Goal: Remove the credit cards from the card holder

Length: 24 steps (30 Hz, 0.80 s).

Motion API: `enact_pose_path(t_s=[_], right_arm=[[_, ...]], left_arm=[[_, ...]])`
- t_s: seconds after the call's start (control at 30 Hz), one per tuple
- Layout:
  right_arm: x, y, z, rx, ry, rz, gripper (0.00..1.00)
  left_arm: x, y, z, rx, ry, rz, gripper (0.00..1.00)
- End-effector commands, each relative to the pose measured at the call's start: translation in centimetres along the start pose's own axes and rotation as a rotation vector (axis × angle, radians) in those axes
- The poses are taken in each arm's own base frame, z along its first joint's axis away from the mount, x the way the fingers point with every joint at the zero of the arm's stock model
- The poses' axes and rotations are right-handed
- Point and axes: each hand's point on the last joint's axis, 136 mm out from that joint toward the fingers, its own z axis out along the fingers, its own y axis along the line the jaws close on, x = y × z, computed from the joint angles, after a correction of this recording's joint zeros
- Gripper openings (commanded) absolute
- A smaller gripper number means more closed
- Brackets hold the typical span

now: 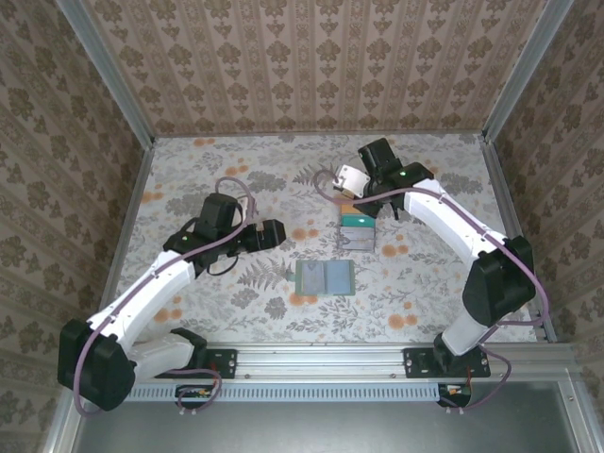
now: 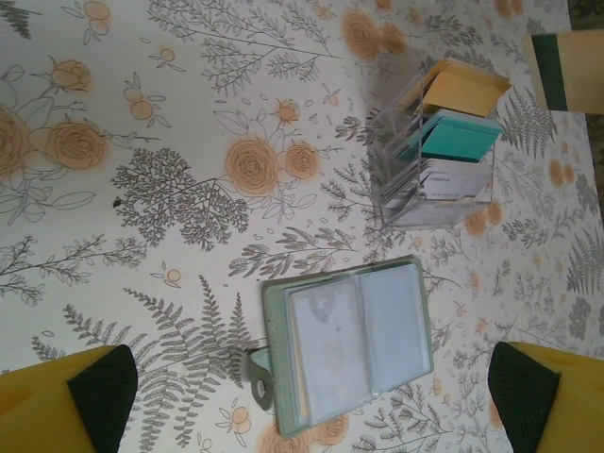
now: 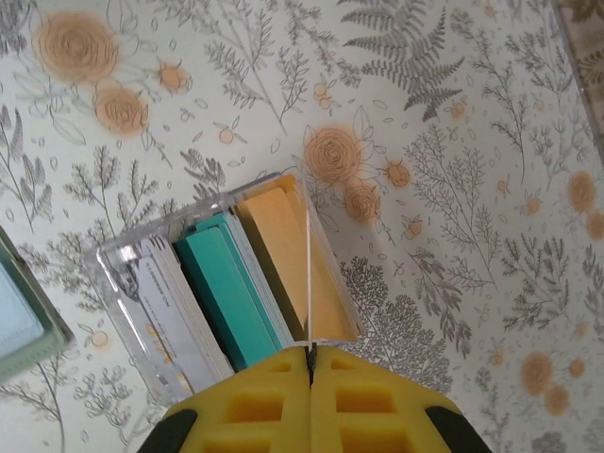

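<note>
The card holder (image 2: pixel 349 344) lies open on the flowered table, clear sleeves up, sage-green edge and snap tab at its left. My left gripper (image 2: pixel 311 406) hovers over it, open wide, with one finger (image 2: pixel 94 396) on each side and nothing between them. In the top view it (image 1: pixel 276 233) is up-left of the card holder (image 1: pixel 325 277). My right gripper (image 3: pixel 310 363) is shut on a thin card (image 3: pixel 308 274) seen edge-on, held above a clear box (image 3: pixel 123 260). Standing in that box are orange (image 3: pixel 278 250), teal (image 3: pixel 226 293) and pale grey (image 3: pixel 175 311) credit cards.
The clear box (image 1: pixel 357 231) stands just behind the card holder, under the right gripper (image 1: pixel 351 189). Patterned walls enclose the table on three sides, with a metal rail (image 1: pixel 321 359) along the near edge. Open tabletop spreads to the left and right of the box.
</note>
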Motion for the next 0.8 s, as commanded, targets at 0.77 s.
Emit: enact_pose_path(t_s=[0.77], right_arm=[[1.1, 0.7, 2.6, 0.018, 0.071, -0.159, 0.00]], left_arm=[[0.7, 1.8, -0.8, -0.019, -0.019, -0.064, 0.99]])
